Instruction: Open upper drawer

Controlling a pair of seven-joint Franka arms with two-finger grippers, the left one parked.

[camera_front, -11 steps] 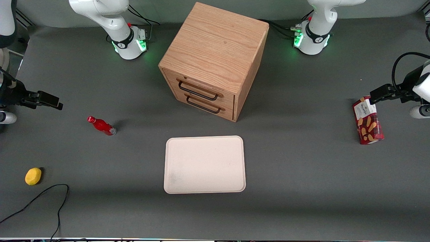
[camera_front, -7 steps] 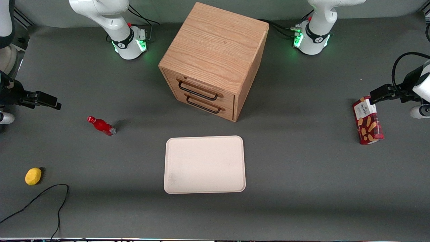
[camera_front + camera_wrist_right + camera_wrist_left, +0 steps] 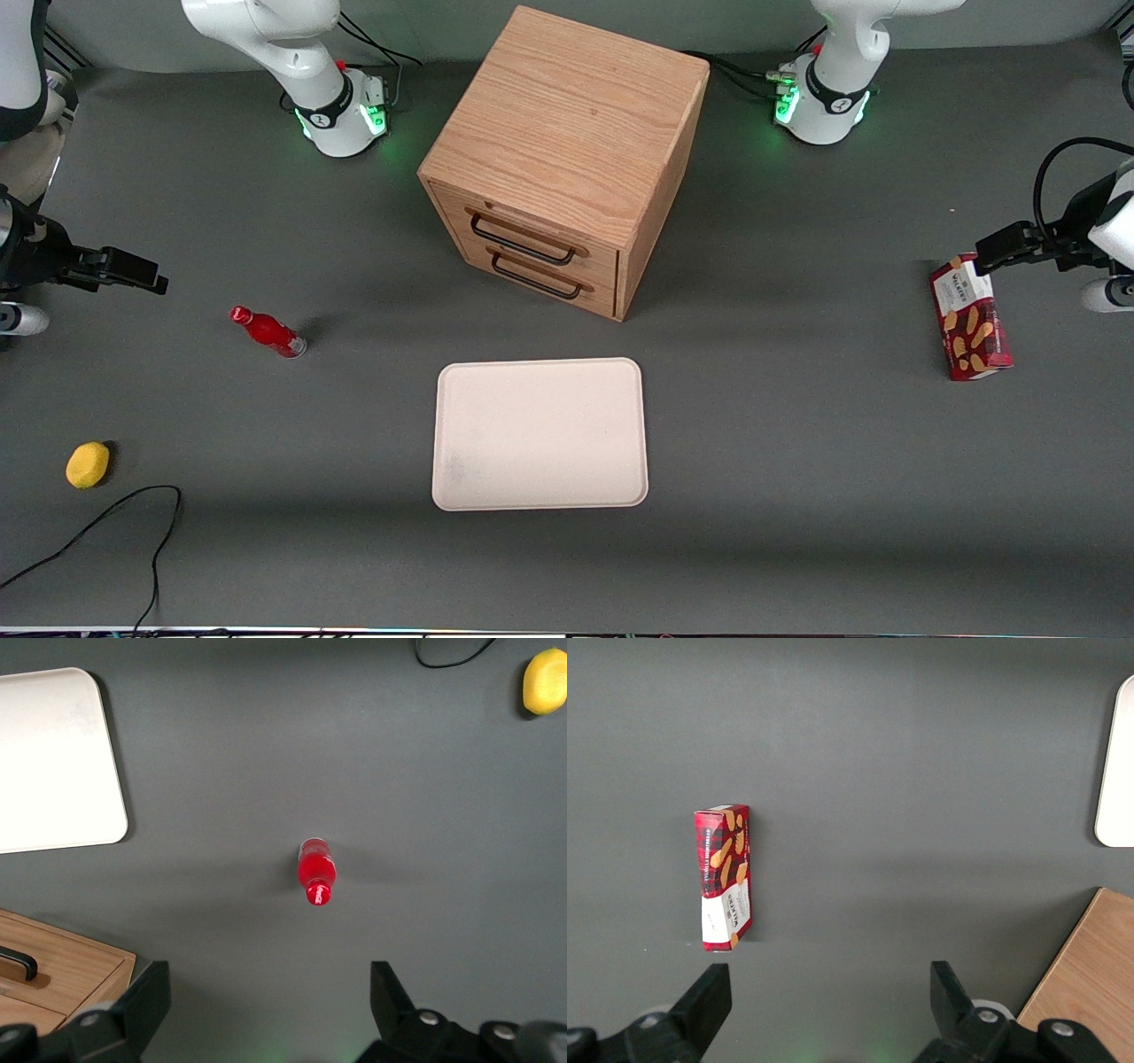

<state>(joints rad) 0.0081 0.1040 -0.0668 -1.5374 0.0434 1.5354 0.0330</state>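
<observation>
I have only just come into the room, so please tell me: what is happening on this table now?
The right arm is meant to open the upper drawer of the oak cabinet, but it has not reached it. Its pincer hangs open and empty at the working arm's end of the table, above the surface near the red bottle. Both drawers are shut. A white tray lies in front of the cabinet, nearer the front camera, and a yellow lemon-like object and a biscuit box lie untouched.

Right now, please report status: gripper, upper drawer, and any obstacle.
Gripper open, holding nothing, above the table near the red bottle, toward the working arm's end. Upper drawer shut. Nothing in front of it.
</observation>
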